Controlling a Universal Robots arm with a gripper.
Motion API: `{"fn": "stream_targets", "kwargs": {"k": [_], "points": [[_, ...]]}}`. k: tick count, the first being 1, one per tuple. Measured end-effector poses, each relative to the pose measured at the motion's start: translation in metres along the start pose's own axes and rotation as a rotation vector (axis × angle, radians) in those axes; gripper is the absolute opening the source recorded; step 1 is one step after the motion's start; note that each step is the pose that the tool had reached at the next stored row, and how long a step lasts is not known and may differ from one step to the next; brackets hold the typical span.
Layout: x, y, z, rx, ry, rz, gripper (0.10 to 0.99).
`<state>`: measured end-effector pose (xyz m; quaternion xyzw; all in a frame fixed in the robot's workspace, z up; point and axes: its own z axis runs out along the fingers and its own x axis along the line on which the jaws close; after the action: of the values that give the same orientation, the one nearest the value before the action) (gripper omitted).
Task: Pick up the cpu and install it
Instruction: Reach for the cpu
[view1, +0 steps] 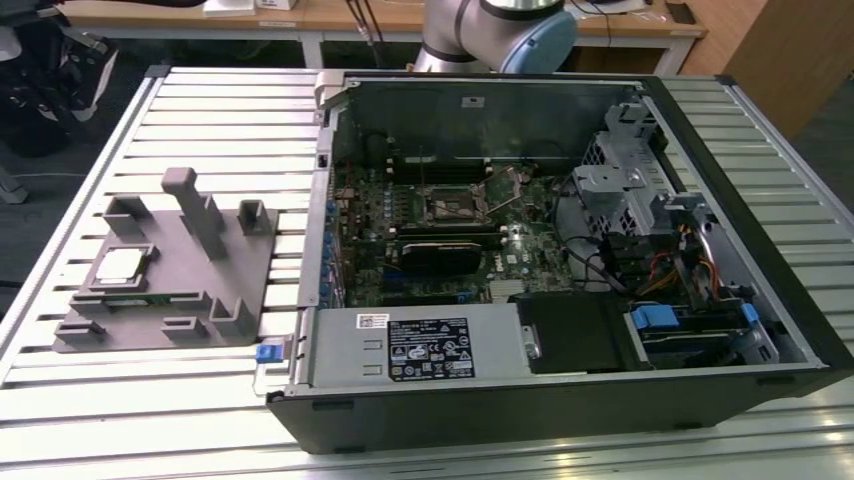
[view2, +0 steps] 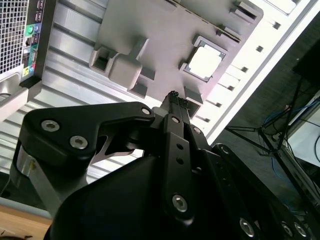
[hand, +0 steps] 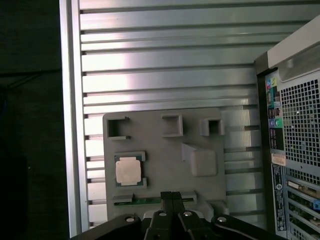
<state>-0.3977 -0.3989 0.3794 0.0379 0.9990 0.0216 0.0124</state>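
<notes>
While the exterior view looks into the open computer case (view1: 534, 230), both wrist views show the gripper (hand: 172, 195) pointed at the grey fixture (hand: 160, 145), fingers pressed together (holding nothing). One cpu (hand: 127, 170) lies in that single fixture's square recess.

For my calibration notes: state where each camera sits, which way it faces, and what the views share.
Exterior view: off the arm, looks down on case, fixture, cpu; arm at the far side.
First wrist view: on the wrist, looks down past shut gripper at fixture.
Second wrist view: wrist, slantwise past gripper.
Shared: cpu resting in fixture.
</notes>
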Motion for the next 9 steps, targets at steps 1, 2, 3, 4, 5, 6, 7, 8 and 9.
{"fn": "stream_targets", "kwargs": {"k": [1, 2, 3, 4, 5, 6, 7, 8, 9], "points": [[0.0014, -0.0001, 0.0001, 0.0, -0.0001, 0.0, 0.106], [0.0029, -0.0002, 0.0001, 0.0, 0.0, 0.0, 0.106], [0.0044, -0.0004, 0.0002, 0.0, 0.0, 0.0, 0.106], [0.006, -0.0005, 0.0002, 0.0, 0.0, 0.0, 0.106], [0.0075, -0.0006, 0.0002, 0.0, 0.0001, 0.0, 0.106], [0.0092, -0.0007, 0.0003, 0.0, 0.0, 0.0, 0.106], [0.0107, -0.0009, 0.0003, 0.0, 0.0001, 0.0, 0.106], [0.0122, -0.001, 0.0004, 0.0, 0.0002, 0.0, 0.106], [0.0137, -0.0011, 0.0004, 0.0, 0.0002, 0.0, 0.106]]}}
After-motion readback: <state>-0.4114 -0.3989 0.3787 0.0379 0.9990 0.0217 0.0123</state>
